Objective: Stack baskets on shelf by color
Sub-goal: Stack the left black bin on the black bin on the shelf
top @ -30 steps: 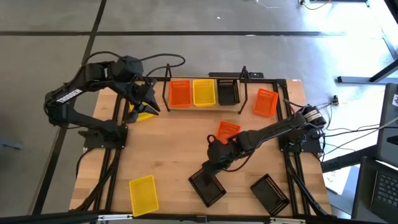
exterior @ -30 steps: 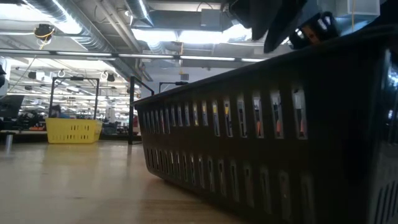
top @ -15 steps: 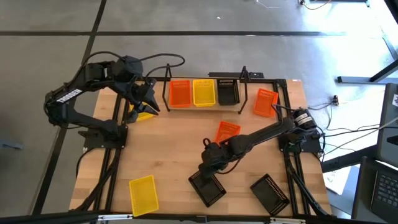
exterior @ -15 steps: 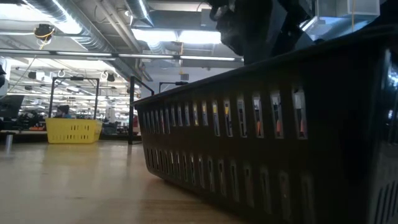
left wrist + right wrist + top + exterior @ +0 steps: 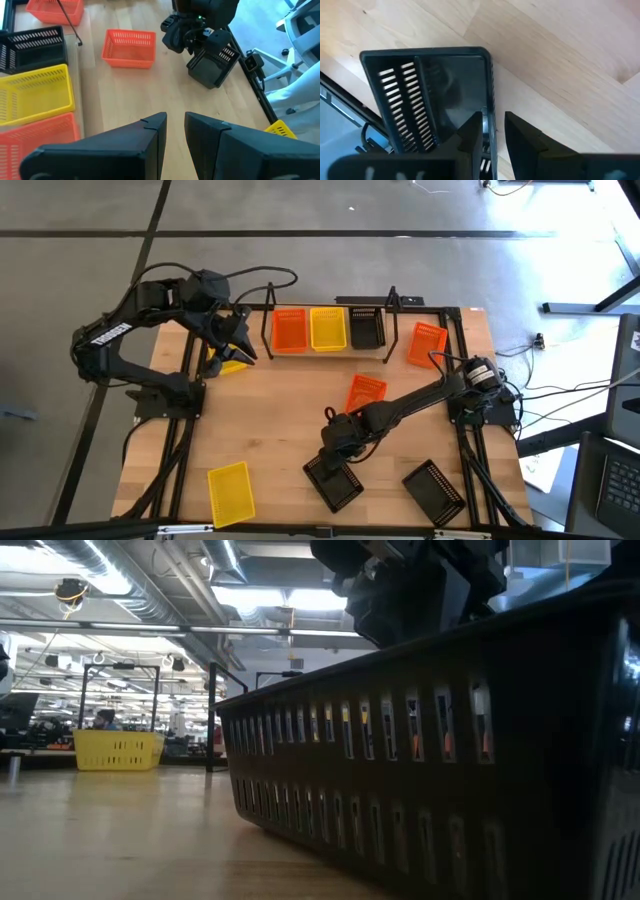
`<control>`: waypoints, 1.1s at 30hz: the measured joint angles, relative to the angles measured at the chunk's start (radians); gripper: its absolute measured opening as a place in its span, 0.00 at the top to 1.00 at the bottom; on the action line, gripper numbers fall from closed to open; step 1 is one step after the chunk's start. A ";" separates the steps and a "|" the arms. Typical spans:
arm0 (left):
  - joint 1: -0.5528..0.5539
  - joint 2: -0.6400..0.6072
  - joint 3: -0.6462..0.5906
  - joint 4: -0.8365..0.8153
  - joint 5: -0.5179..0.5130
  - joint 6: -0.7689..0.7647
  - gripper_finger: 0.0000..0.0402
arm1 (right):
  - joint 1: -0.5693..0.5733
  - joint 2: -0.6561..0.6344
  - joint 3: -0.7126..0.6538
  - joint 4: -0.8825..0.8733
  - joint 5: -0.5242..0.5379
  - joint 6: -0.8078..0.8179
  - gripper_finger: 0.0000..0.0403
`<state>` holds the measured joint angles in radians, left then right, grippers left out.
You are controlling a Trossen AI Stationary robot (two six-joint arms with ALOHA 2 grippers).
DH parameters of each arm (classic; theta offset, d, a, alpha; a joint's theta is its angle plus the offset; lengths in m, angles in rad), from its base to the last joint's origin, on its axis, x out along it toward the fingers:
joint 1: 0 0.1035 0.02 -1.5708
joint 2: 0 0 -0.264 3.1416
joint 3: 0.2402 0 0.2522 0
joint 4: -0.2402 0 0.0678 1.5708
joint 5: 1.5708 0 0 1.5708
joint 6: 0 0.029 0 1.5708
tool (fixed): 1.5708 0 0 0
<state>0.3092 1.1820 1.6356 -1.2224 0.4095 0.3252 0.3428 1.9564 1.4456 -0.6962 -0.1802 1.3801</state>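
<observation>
A black basket (image 5: 334, 482) sits flat on the table near its near edge, filling the low view (image 5: 430, 770). My right gripper (image 5: 333, 452) (image 5: 493, 122) is just above its far end, narrowly open. One finger is inside the basket and one outside, astride a side wall (image 5: 490, 95). On the shelf (image 5: 392, 305) at the far edge stand an orange basket (image 5: 289, 330), a yellow one (image 5: 327, 328) and a black one (image 5: 366, 328). My left gripper (image 5: 240, 345) (image 5: 175, 125) waits, narrowly open, over a yellow basket (image 5: 232, 366) left of the shelf. My right gripper comes from above, pointing down, with the black basket's side wall (image 5: 489, 107) between its fingers near a corner. Bare wood shows in the gap beside the wall. I cannot tell whether either finger touches it. The basket rests flat on the table.
Loose on the table are an orange basket (image 5: 365, 391) mid-table, an orange one (image 5: 427, 344) right of the shelf, a second black one (image 5: 435, 491) at the near right, and a yellow one (image 5: 231, 492) at the near left. Bare wood lies in the table's middle-left.
My right gripper has come almost straight down over the far end of the black basket. In the low view it sinks toward the rim. The basket has stayed put.
</observation>
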 joint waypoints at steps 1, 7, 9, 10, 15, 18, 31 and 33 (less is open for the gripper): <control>0.000 0.000 0.000 0.000 0.000 0.000 0.85 | 0.000 0.000 0.000 0.000 0.000 0.002 0.81; 0.000 0.000 0.000 0.000 0.000 0.000 0.85 | 0.000 0.023 0.000 0.015 0.002 0.004 0.81; 0.000 0.000 0.000 -0.001 -0.001 0.000 0.85 | 0.000 0.039 0.000 0.021 0.003 0.002 0.81; 0.000 0.000 0.000 -0.001 0.000 0.000 0.85 | 0.000 0.047 0.000 0.024 0.003 0.003 0.81; 0.000 0.000 0.000 -0.001 -0.002 0.001 0.85 | -0.003 0.072 0.000 0.036 0.008 -0.006 0.81; 0.000 0.000 0.000 -0.002 -0.002 0.009 0.85 | -0.011 0.082 0.000 0.041 0.018 -0.020 0.81; 0.000 0.000 0.000 -0.023 -0.006 0.027 0.85 | -0.058 0.089 0.086 0.042 -0.026 0.029 0.99; 0.000 0.000 0.000 -0.024 -0.006 0.046 0.85 | -0.063 0.089 0.150 -0.012 -0.036 0.027 0.99</control>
<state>0.3088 1.1824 1.6356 -1.2465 0.4034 0.3713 0.2798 2.0453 1.5961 -0.7080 -0.2161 1.4075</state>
